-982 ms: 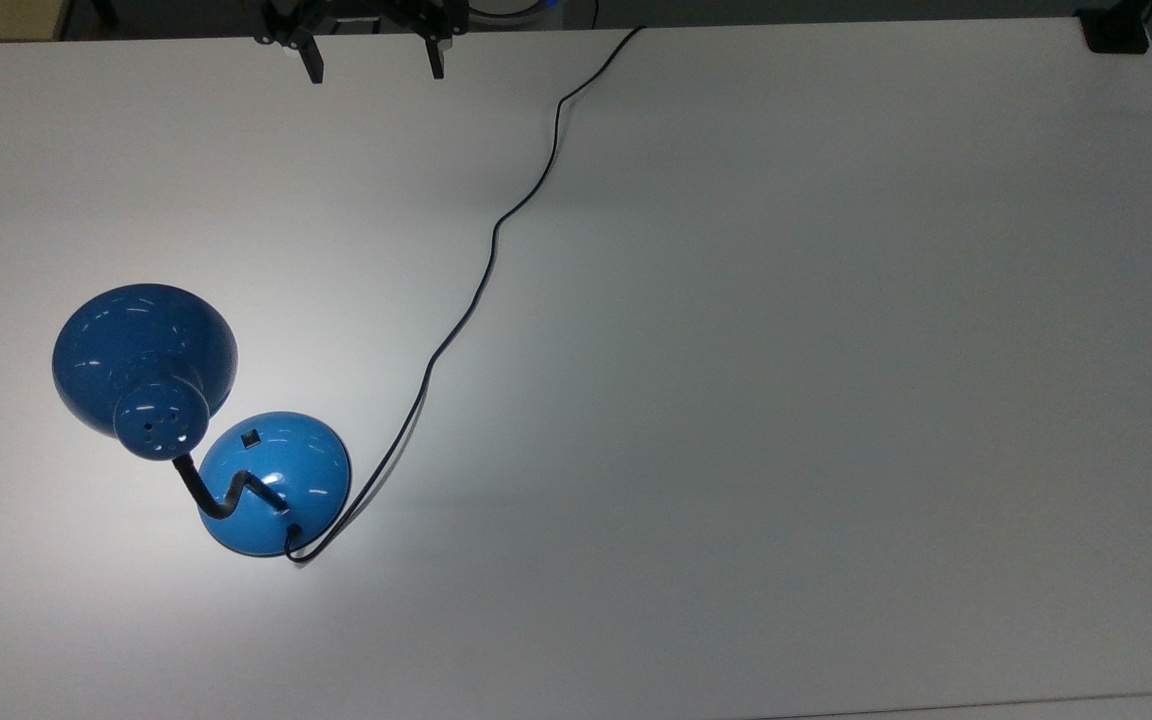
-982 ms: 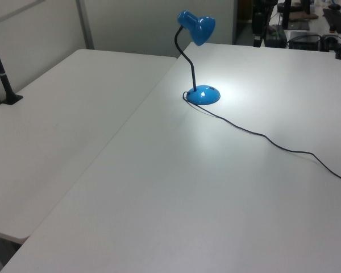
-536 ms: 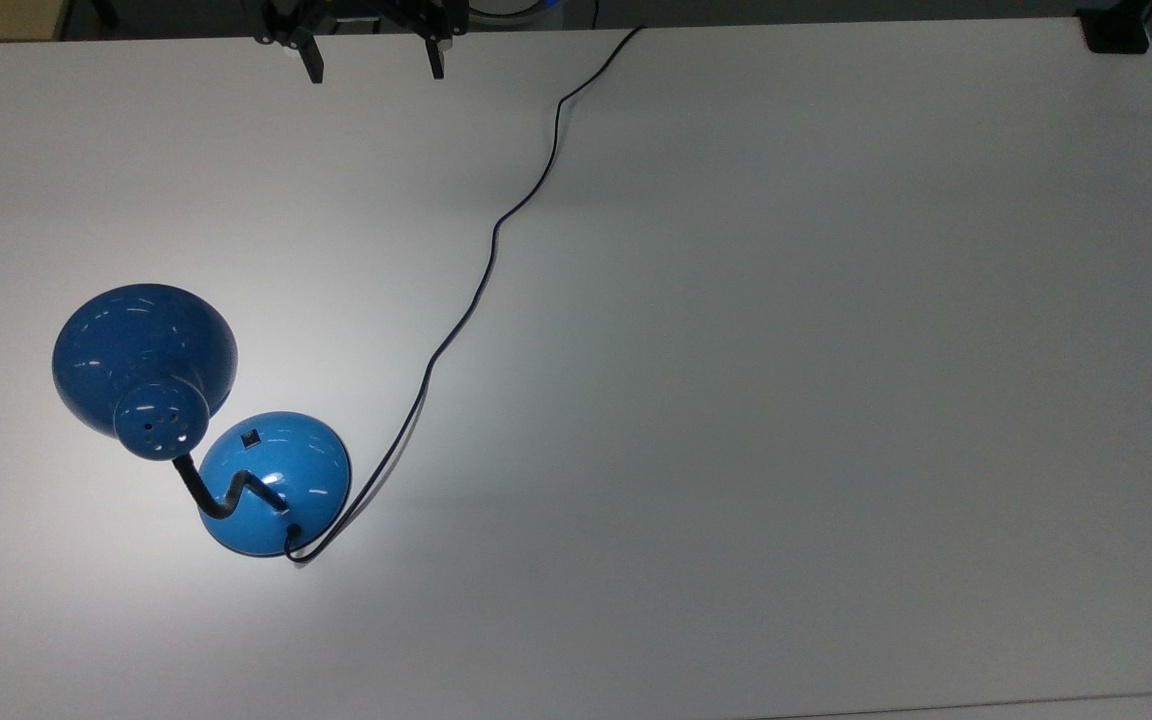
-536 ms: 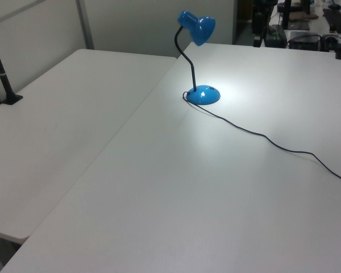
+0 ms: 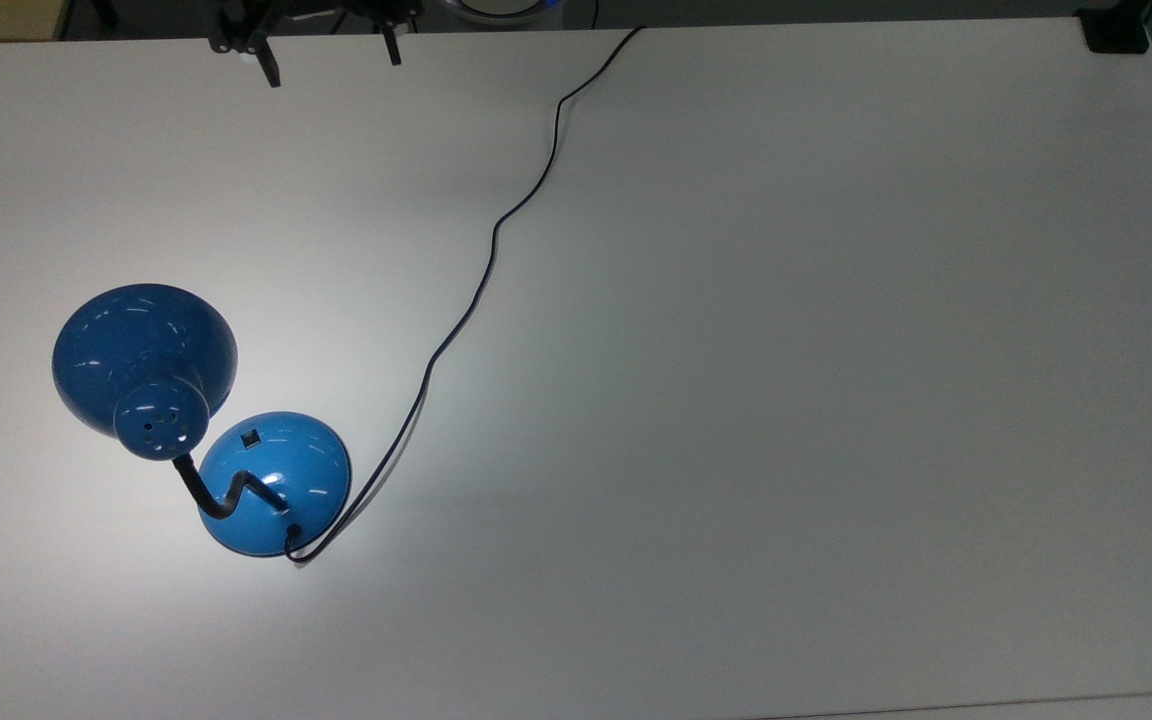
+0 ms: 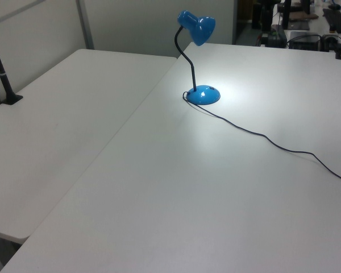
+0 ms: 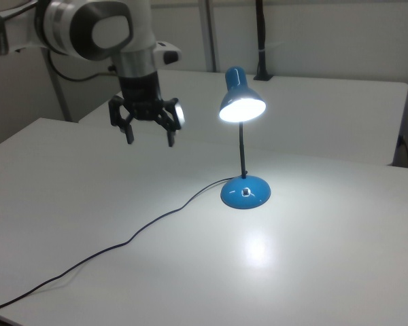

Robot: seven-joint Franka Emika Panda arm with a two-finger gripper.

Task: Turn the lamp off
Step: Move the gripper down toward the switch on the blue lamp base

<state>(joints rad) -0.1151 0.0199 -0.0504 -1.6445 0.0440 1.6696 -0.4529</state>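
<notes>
The blue lamp (image 5: 274,482) stands on the white table at the top view's lower left, lit, throwing a bright pool around its dome base (image 7: 245,192). A small black switch (image 5: 250,438) sits on the base. The shade (image 5: 144,358) hangs on a bent black gooseneck (image 6: 186,58). A thin black cord (image 5: 489,254) runs from the base to the table's far edge. My gripper (image 5: 328,65) hovers open, high above the table near the top view's upper edge, far from the lamp (image 6: 202,94). In the right view the gripper (image 7: 149,139) hangs left of the shade (image 7: 241,102).
A second white table (image 6: 57,114) adjoins on the left view's left, with a black clamp post (image 6: 3,79) at its edge. Another black clamp (image 5: 1114,30) sits at the top view's upper right corner. The cord (image 7: 122,241) trails across the table in the right view.
My gripper has shifted toward the top view's left along the table's far edge, still open. The lamp stays lit and has not moved.
</notes>
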